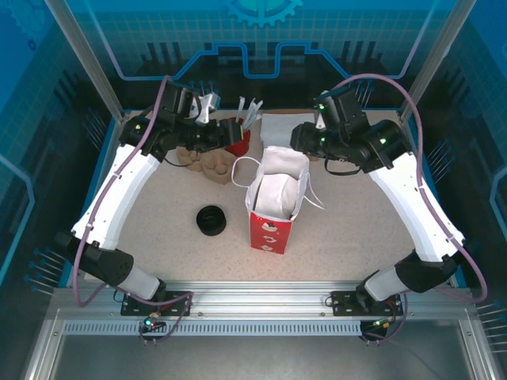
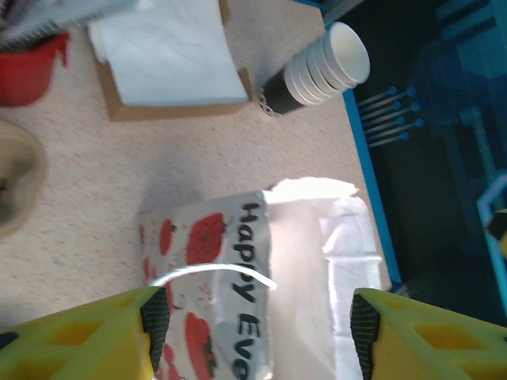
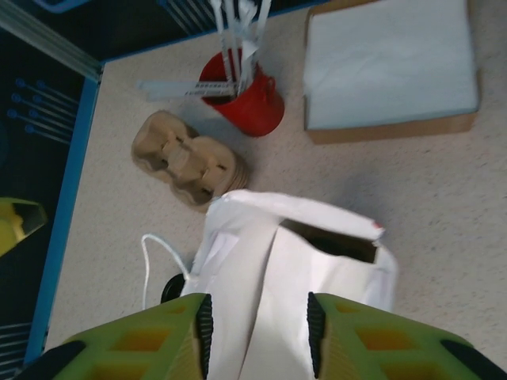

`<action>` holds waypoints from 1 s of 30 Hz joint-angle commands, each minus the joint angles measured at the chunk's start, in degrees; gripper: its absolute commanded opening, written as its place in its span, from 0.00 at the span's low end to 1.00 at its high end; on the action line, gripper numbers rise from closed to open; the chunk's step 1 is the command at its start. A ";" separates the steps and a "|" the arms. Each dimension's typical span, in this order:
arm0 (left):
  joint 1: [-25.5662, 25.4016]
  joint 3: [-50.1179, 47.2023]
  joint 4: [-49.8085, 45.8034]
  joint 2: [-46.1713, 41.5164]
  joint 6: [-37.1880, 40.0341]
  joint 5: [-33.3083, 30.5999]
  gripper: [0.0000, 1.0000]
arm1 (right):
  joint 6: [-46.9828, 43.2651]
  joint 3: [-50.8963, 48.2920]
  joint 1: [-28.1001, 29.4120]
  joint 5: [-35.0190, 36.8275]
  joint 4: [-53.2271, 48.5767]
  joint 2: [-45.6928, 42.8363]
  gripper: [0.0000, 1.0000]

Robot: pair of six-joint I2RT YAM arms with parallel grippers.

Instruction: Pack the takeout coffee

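Observation:
The red-and-white paper bag (image 1: 269,229) stands open at the table's middle, its white inside facing up. The takeout coffee is hidden from view. My right gripper (image 1: 299,141) hangs just behind and above the bag's rear edge; in the right wrist view the right gripper (image 3: 257,332) is open, with the bag's white top (image 3: 261,253) below the gap. My left gripper (image 1: 215,136) hovers at the back left. In its own view the left gripper (image 2: 257,324) is partly open, and the bag (image 2: 214,245) lies some way beyond it.
A low stack of black lids (image 1: 211,220) sits left of the bag. Brown cup carriers (image 1: 207,162), a red cup of stirrers (image 1: 239,138) and a napkin box (image 1: 281,125) line the back. Lidless stacked cups (image 2: 321,71) lie near the right edge.

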 commanded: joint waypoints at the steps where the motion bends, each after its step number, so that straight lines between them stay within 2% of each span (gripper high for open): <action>1: 2.20 1.60 -0.87 -4.25 4.26 -6.81 0.68 | -5.12 -0.46 -2.84 2.00 -0.55 -4.82 0.42; 6: 4.57 -2.25 0.98 -9.19 7.89 -17.14 0.80 | -8.63 -9.22 -9.83 -0.41 3.15 -11.54 0.49; 10: 6.38 -9.87 5.43 -14.75 10.21 -25.33 0.93 | -11.41 -18.37 -13.69 0.70 6.87 -17.44 0.59; 12: 6.99 -14.70 8.22 -17.76 11.39 -29.11 0.99 | -12.62 -22.58 -14.36 4.69 8.59 -20.30 0.75; 13: 7.43 -17.08 9.56 -19.26 11.96 -30.80 0.99 | -12.10 -24.97 -14.59 8.35 8.86 -21.79 0.87; 15: 8.20 -22.26 12.17 -22.05 13.18 -34.22 0.99 | -13.36 -29.48 -16.23 11.04 10.54 -24.25 0.98; 17: 8.35 -28.41 16.01 -25.53 14.26 -39.66 0.99 | -15.52 -34.30 -16.94 14.17 13.52 -26.92 1.00; 20: 8.80 -38.22 23.74 -30.48 17.66 -43.19 0.99 | -17.79 -43.58 -17.40 19.23 20.64 -30.72 1.00; 22: 9.34 -44.18 27.64 -33.25 19.44 -44.06 0.99 | -6.97 -49.90 -17.48 29.03 22.30 -32.76 1.00; 23: 9.76 -46.80 29.01 -34.54 19.60 -44.75 0.99 | -4.58 -52.99 -17.78 31.95 23.57 -34.00 1.00; 24: 10.41 -49.02 29.99 -35.44 19.59 -44.74 0.99 | -11.49 -56.09 -18.35 29.49 27.69 -35.35 1.00; 25: 11.24 -51.64 31.10 -36.42 19.64 -44.25 0.99 | -21.32 -59.78 -18.81 23.52 33.31 -37.00 1.00; 26: 11.93 -54.17 31.94 -37.39 19.69 -44.13 0.99 | -25.15 -63.41 -18.74 21.47 37.75 -38.28 1.00; 30: 14.92 -61.80 34.09 -39.60 17.92 -43.58 0.99 | -30.12 -72.57 -18.97 20.22 46.53 -41.56 1.00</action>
